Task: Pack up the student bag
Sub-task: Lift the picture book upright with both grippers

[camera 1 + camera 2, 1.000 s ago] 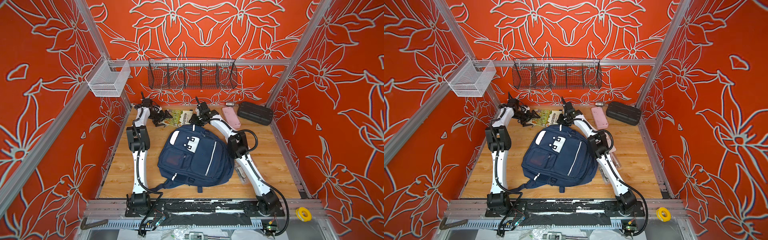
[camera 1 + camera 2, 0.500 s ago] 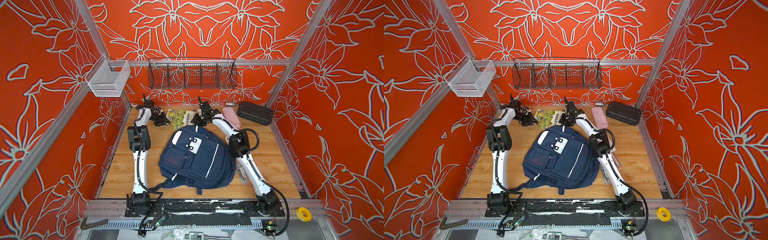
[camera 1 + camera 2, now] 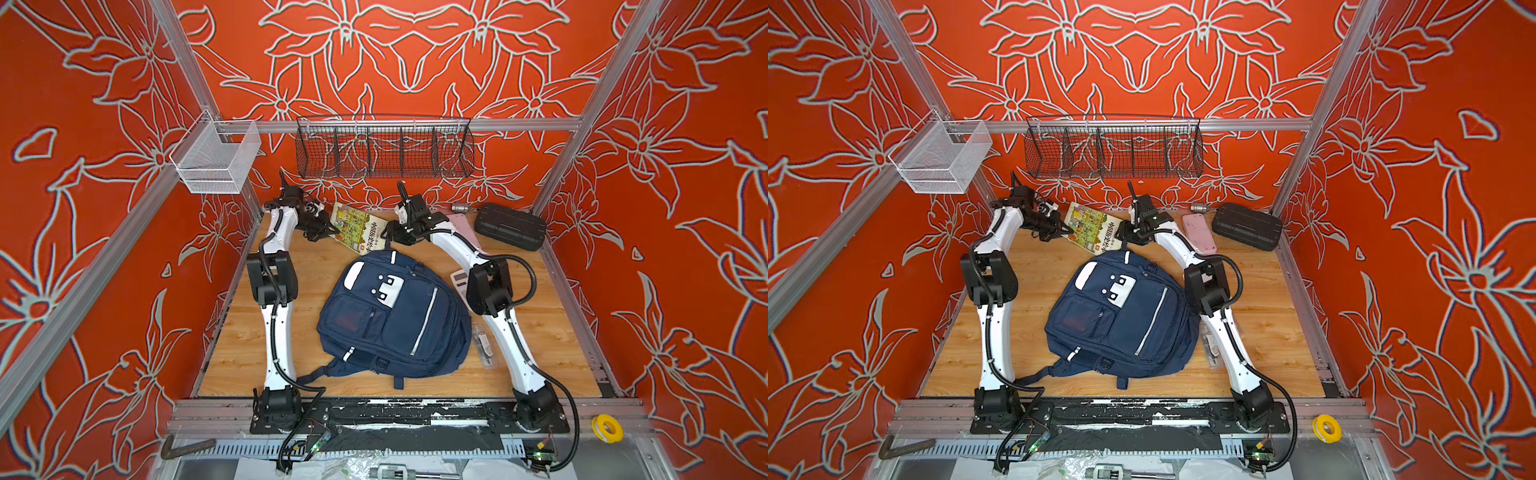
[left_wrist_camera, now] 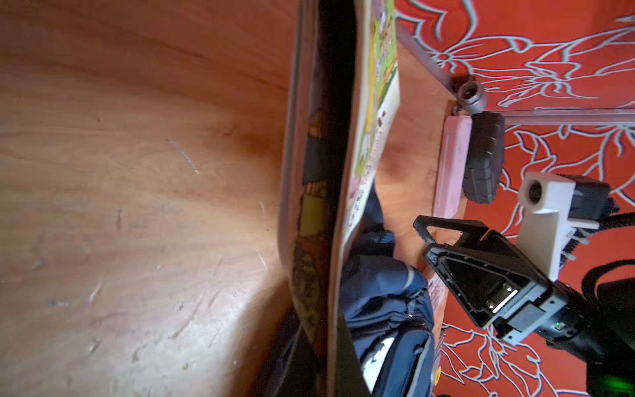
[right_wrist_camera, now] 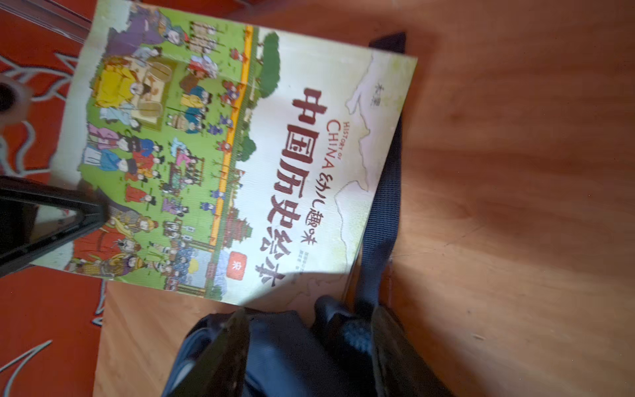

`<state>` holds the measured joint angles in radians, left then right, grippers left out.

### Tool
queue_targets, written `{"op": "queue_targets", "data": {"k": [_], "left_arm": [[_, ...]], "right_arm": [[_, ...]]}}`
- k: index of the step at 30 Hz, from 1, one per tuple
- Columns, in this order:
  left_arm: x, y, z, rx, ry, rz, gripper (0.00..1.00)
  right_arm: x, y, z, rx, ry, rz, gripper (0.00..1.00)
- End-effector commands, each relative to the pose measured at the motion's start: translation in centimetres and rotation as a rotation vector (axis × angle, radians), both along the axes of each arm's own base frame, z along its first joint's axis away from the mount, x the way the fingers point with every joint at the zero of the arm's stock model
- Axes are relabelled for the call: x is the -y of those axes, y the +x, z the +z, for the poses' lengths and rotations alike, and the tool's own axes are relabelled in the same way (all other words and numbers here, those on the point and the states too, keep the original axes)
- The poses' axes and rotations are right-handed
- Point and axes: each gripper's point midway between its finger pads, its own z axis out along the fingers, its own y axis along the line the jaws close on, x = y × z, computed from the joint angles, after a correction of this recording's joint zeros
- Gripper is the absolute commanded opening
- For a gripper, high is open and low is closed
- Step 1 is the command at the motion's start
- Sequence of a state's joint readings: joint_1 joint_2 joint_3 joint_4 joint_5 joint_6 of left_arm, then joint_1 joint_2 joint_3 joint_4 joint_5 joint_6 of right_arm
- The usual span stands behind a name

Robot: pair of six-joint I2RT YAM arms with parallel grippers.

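Now that the left gripper [image 3: 323, 227] clenches the picture book [image 3: 359, 227] by its edge, upper middle of a top view, instead of gaping beside it as a second ago, one item is ready for packing. The student bag [image 3: 395, 320] lies flat at frame centre. The right gripper [image 5: 309, 314] widens around the bag's top, just below the book; whether it grips, I cannot tell.

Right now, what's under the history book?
A navy strap of the student bag runs under the book along one edge, on the wooden table. Anything beneath the cover's middle is hidden.
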<state>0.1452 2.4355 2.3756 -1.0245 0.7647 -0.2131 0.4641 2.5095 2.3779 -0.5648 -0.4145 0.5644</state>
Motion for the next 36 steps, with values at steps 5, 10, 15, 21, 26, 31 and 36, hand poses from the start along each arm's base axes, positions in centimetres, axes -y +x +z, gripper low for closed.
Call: {"op": "queue_targets", "data": {"k": [5,10,15,21,26,31,36], "left_arm": [[0.1,-1.9,9.3,0.124,-0.149,0.057,0.0],[1.7,-2.7,11.2,0.152,-0.251,0.116,0.0],[2.8,-3.4,13.3,0.217,-0.288,0.195,0.0],[3.9,-4.1,15.1,0.282,-0.35,0.276,0.0],[4.0,-4.8,16.6,0.317,-0.378,0.324,0.0],[5.1,-5.4,17.3,0.313,-0.419,0.321,0.0],[7.1,-5.9,17.6,0.308,-0.469,0.311,0.0]], "right_arm": [[-1.1,-3.2,9.7,0.003,0.282,-0.047,0.64],[-4.0,-7.7,11.5,-0.075,0.488,-0.105,0.67],[-6.1,-9.8,12.9,-0.141,0.666,-0.214,0.72],[-7.0,-10.3,13.4,-0.146,0.813,-0.337,0.74],[-5.2,-9.6,15.3,-0.033,0.952,-0.442,0.76],[-3.4,-9.1,17.0,0.07,1.028,-0.492,0.79],[-4.2,-8.1,16.0,0.024,1.122,-0.505,0.83]]}}
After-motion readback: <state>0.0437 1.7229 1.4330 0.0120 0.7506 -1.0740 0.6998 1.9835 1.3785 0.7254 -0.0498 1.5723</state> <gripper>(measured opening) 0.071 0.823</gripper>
